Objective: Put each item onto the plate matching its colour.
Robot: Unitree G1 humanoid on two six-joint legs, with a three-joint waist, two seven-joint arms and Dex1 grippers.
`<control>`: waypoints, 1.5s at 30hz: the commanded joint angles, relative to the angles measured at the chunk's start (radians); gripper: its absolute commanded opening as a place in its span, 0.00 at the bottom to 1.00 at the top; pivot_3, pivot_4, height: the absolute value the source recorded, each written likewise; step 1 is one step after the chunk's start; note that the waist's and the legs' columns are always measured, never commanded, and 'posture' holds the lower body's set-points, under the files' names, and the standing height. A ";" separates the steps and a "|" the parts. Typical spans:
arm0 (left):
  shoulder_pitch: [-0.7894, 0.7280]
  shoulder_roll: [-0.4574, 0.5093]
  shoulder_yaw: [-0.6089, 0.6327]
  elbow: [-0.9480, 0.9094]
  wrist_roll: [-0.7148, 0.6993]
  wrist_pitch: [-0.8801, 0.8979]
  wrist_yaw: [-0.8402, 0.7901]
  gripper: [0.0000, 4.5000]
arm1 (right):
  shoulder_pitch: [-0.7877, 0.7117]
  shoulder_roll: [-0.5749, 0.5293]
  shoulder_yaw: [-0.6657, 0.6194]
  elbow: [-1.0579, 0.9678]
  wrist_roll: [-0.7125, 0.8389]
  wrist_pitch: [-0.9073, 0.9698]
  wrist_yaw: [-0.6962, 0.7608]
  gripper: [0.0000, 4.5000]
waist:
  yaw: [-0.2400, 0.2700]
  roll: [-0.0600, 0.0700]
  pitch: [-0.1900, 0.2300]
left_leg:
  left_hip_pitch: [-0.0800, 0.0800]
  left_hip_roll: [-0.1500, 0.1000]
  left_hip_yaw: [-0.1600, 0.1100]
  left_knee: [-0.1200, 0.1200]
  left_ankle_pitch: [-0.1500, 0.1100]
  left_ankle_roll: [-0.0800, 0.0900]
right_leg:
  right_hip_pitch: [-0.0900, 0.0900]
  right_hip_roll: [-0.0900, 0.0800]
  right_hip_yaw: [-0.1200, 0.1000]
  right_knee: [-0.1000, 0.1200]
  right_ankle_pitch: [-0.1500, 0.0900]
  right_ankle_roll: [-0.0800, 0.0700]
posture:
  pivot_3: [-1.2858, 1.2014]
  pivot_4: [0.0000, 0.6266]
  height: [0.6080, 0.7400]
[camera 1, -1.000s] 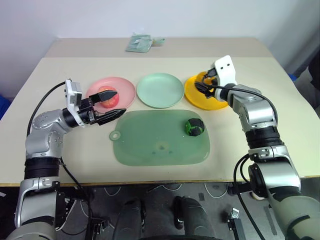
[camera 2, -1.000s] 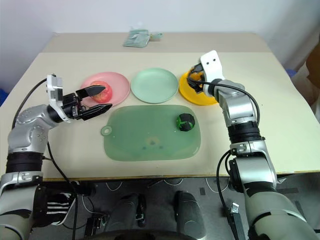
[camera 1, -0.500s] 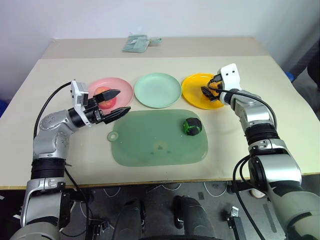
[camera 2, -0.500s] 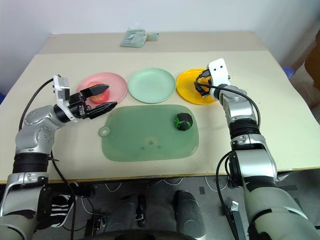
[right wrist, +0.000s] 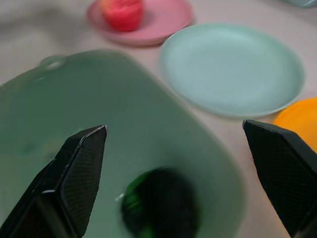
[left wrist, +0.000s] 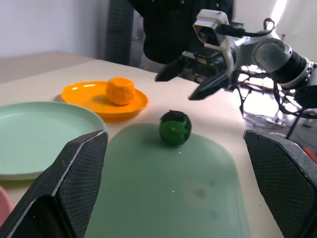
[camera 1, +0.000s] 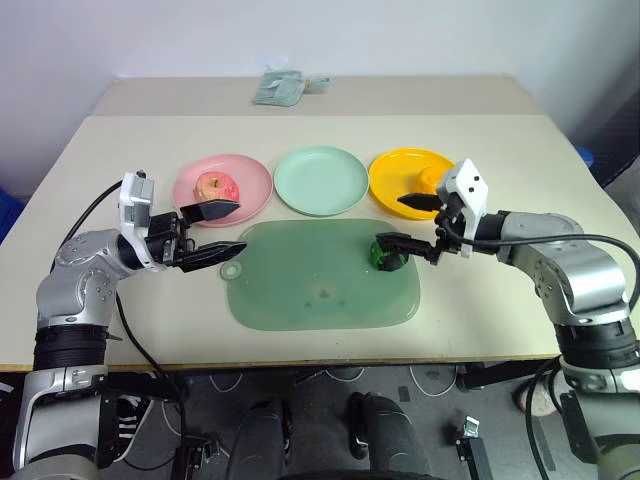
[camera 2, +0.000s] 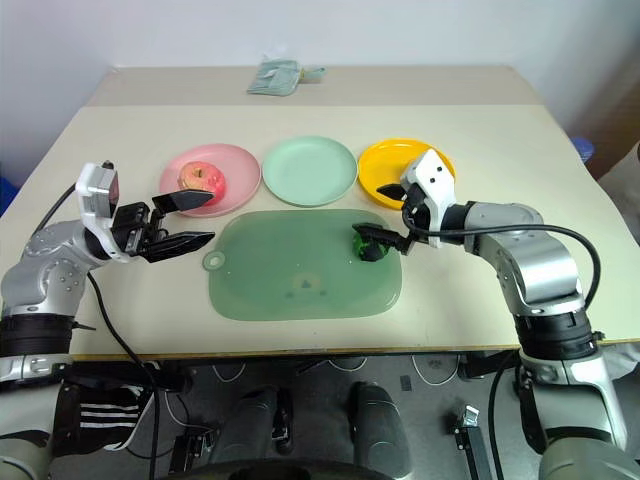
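- The beige surface (camera 1: 120, 140) carried everything, with a small pale green packet (camera 1: 280, 87) lying near its far edge.
- A large flat green mat (camera 1: 320, 280) lay at the middle of the near side, its small round handle loop toward the robot's left.
- Three round plates stood in a row just beyond the mat: the pink plate (camera 1: 252, 180) on the left, the mint green plate (camera 1: 320, 180) in the middle, the orange-yellow plate (camera 1: 395, 175) on the right.
- The mint green plate was bare.
- The left tool (camera 1: 222, 230) hovered near the mat's left end and the near rim of the pink plate, pointing toward the right, its two black fingers spread apart and grasping nothing.
- The right tool (camera 1: 402, 220) hung above the mat's right end, between the orange-yellow plate and the ball, its fingers released wide and holding nothing.
- The pink-red apple (camera 1: 215, 186) sat on the pink plate.
- The orange-yellow fruit (left wrist: 121, 90) rested on the orange-yellow plate, toward its right side.
- The dark green-black ball (camera 1: 388, 254) lay on the mat near its right far corner, on no plate, just below the right tool's lower finger; whether they touched I could not tell.
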 commanded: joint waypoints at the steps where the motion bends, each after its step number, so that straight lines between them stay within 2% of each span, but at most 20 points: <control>1: -0.032 -0.002 -0.001 0.016 0.007 -0.030 -0.016 1.00 | 0.024 -0.002 0.030 -0.029 -0.035 -0.007 -0.033 1.00 | 0.000 0.000 0.000 | 0.000 0.000 0.000 0.000 0.000 0.000 | 0.000 0.000 0.000 0.000 0.000 0.000 | 0.52 0.24 1.00; 11: -0.049 -0.001 -0.005 0.058 0.022 -0.058 -0.034 1.00 | 0.067 0.014 0.094 0.030 -0.130 -0.122 -0.056 1.00 | 0.000 0.000 0.000 | 0.000 -0.001 0.003 -0.001 0.000 0.000 | 0.000 0.000 0.000 0.000 0.000 0.001 | 0.52 0.24 1.00; 21: -0.037 0.005 0.001 0.052 0.021 -0.069 -0.030 1.00 | 0.074 0.033 0.104 0.073 -0.144 -0.132 -0.048 1.00 | 0.000 0.000 0.000 | 0.000 -0.001 0.002 -0.001 0.000 0.000 | 0.000 0.000 0.000 0.000 0.000 0.001 | 0.52 0.24 1.00; 24: -0.030 0.007 0.003 0.051 0.021 -0.072 -0.030 1.00 | 0.078 0.036 0.104 0.070 -0.143 -0.122 -0.047 0.81 | 0.000 0.000 0.000 | 0.000 -0.001 0.002 0.000 0.000 0.000 | 0.000 0.000 0.000 0.000 0.000 0.001 | 0.52 0.24 1.00; 26: -0.028 0.006 0.005 0.051 0.020 -0.073 -0.028 1.00 | 0.081 0.041 0.100 0.062 -0.140 -0.120 -0.052 0.61 | 0.000 0.000 0.000 | 0.000 -0.001 0.002 -0.001 0.000 0.000 | 0.000 0.000 0.000 0.000 0.000 0.001 | 0.52 0.24 1.00; 33: -0.033 0.003 0.006 0.062 0.029 -0.089 -0.015 1.00 | 0.058 0.050 0.088 0.058 -0.133 -0.108 -0.056 0.61 | 0.000 0.000 0.000 | 0.000 -0.001 0.002 0.000 0.000 0.000 | 0.000 0.000 0.000 0.000 0.000 0.001 | 0.52 0.24 1.00; 37: -0.051 -0.008 0.022 0.092 0.048 -0.126 0.043 1.00 | -0.010 0.090 0.068 0.071 -0.117 -0.097 -0.085 0.61 | -0.001 0.000 0.000 | 0.000 -0.001 0.002 0.000 0.000 0.000 | 0.000 0.000 0.000 0.000 0.000 0.001 | 0.52 0.24 1.00; 40: -0.077 -0.010 0.017 0.141 0.106 -0.163 0.138 1.00 | -0.108 0.162 0.066 0.109 -0.123 -0.112 -0.134 0.61 | -0.004 0.000 0.000 | 0.000 0.000 0.002 0.000 0.000 0.000 | -0.001 0.001 0.000 0.001 0.002 0.003 | 0.52 0.24 1.00; 45: -0.104 -0.030 0.028 0.161 0.131 -0.184 0.242 1.00 | -0.315 0.317 0.110 0.384 -0.236 -0.240 -0.272 0.61 | -0.004 0.000 0.000 | 0.000 0.000 0.002 -0.001 0.000 0.000 | -0.001 0.002 0.000 0.001 0.002 0.004 | 0.52 0.24 1.00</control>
